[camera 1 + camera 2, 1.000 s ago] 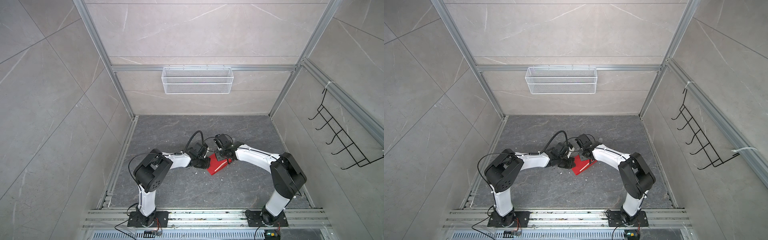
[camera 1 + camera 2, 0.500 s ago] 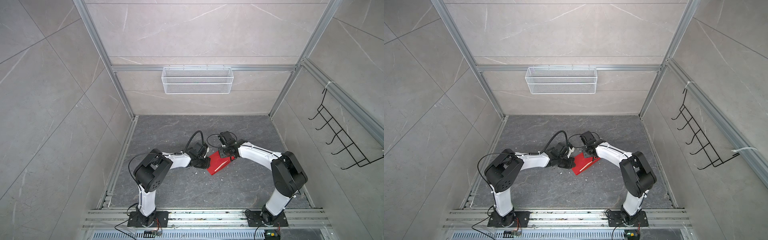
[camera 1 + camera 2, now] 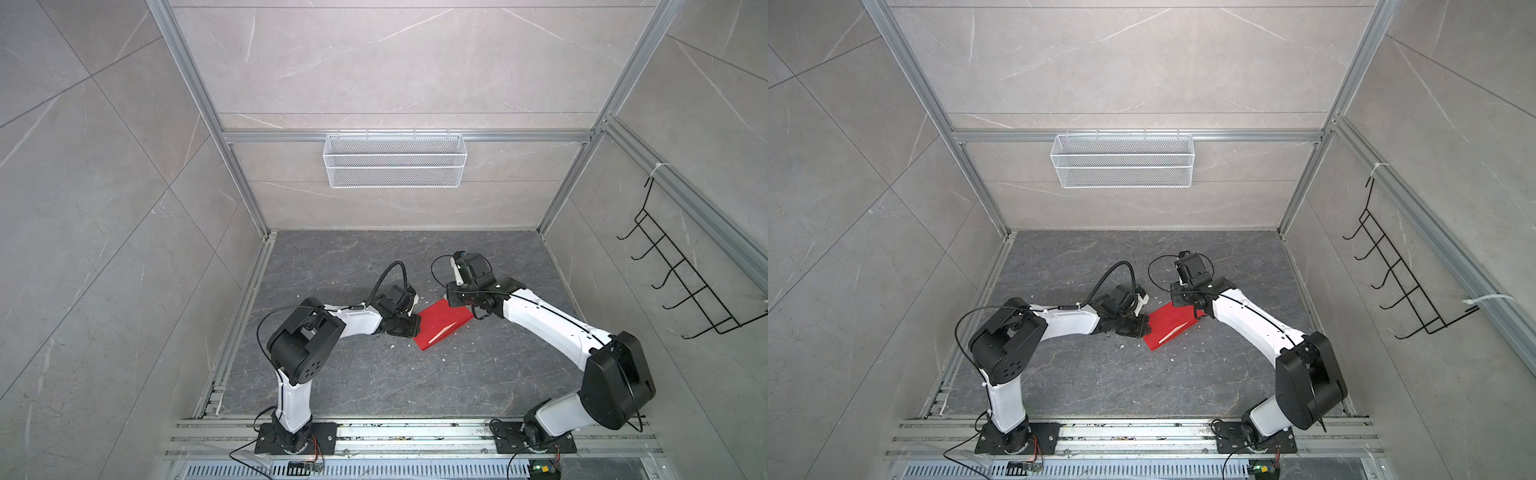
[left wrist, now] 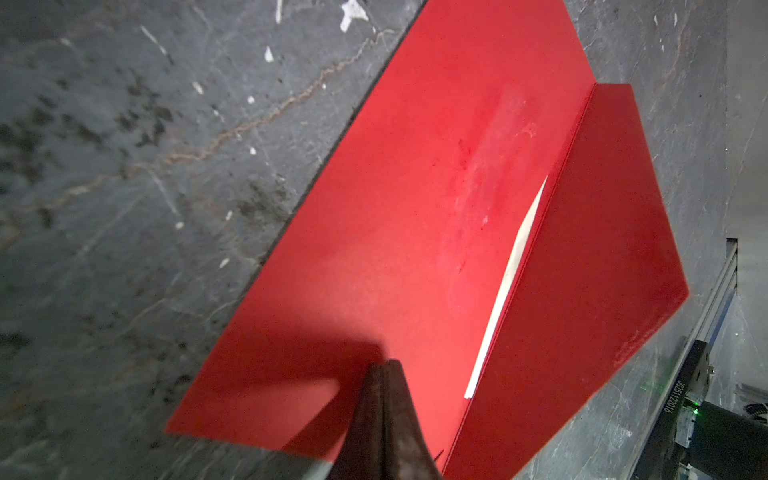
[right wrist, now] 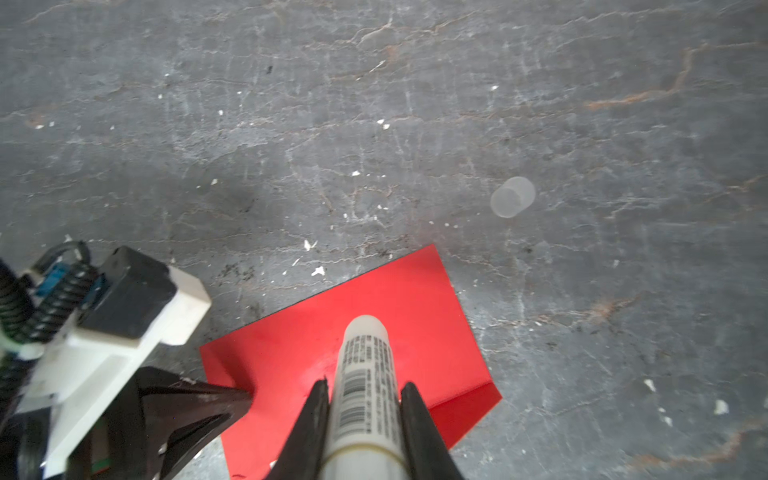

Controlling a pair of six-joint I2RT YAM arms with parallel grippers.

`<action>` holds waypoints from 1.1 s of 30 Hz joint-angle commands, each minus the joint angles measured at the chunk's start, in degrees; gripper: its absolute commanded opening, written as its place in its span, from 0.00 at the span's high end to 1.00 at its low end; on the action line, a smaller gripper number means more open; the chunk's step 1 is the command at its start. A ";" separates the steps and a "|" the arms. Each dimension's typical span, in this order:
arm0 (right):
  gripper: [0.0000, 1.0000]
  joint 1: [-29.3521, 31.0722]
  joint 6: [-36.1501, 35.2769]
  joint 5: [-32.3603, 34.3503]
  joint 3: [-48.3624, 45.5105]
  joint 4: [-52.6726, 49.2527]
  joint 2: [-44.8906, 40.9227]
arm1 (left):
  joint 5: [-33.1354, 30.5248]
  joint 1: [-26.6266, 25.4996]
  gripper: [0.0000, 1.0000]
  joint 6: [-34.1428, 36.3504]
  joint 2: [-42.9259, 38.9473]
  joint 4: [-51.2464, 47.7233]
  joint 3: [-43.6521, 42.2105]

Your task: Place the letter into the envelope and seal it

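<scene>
Two jobs: pinning and gluing

Bright red paper envelope (image 4: 395, 249) lies on the dark grey floor (image 3: 374, 374), pointed flap (image 4: 582, 291) open, a pale sliver of the letter (image 4: 511, 282) showing inside its mouth. Left gripper (image 4: 384, 365), clenched empty, rests on one end, likely against sliding. Right gripper (image 5: 365, 395) grasps a white glue-stick tube (image 5: 365, 365) over the other end, presumably for sealing. A clear round cap (image 5: 512, 197) and white crumbs (image 5: 318, 271) lie nearby.

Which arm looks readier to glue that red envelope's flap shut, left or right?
Right. The right gripper holds the glue stick, its tip over the envelope. The left gripper is shut, tips on the envelope's end, probably pinning it down.
</scene>
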 commanded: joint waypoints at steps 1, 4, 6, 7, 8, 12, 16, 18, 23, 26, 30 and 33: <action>1.00 1.21 -0.46 -3.14 -2.10 -0.19 -0.09 | -4.81 -0.37 1.00 1.70 5.79 -12.37 -3.53; 1.00 3.95 -0.72 -1.65 -2.92 -0.17 0.76 | -4.77 -0.40 1.00 1.71 5.84 -12.33 -3.42; 1.00 5.97 -0.89 -0.18 -3.05 -0.39 1.85 | -4.74 -0.39 1.00 1.66 5.97 -12.31 -3.41; 1.00 6.79 -0.90 0.24 -2.97 -0.43 2.31 | -4.67 -0.38 1.00 1.67 5.95 -12.31 -3.37; 1.00 7.46 -0.81 0.44 -2.99 -0.43 2.80 | -4.59 -0.41 1.00 1.72 5.97 -12.36 -3.38; 1.00 9.10 -0.62 1.23 -3.29 -0.43 4.18 | -4.59 -0.40 1.00 1.73 5.96 -12.30 -3.50; 1.00 10.16 -0.81 2.06 -4.12 -0.27 4.80 | -4.67 -0.41 1.00 1.72 5.97 -12.29 -3.47; 1.00 10.63 -0.81 2.30 -4.50 0.00 5.30 | -4.59 -0.41 1.00 1.73 6.06 -12.25 -3.50; 1.00 12.01 -0.93 3.54 -4.57 0.22 6.77 | -4.63 -0.38 1.00 1.70 6.06 -12.29 -3.45; 1.00 12.63 -1.07 4.14 -4.50 0.44 7.56 | -4.65 -0.38 1.00 1.68 5.93 -12.28 -3.58; 1.00 13.10 -1.29 5.46 -4.44 0.18 8.91 | -4.66 -0.37 1.00 1.62 5.84 -12.19 -3.63; 1.00 13.19 -1.32 7.35 -4.54 -0.14 9.53 | -4.75 -0.35 1.00 1.52 5.72 -12.20 -3.76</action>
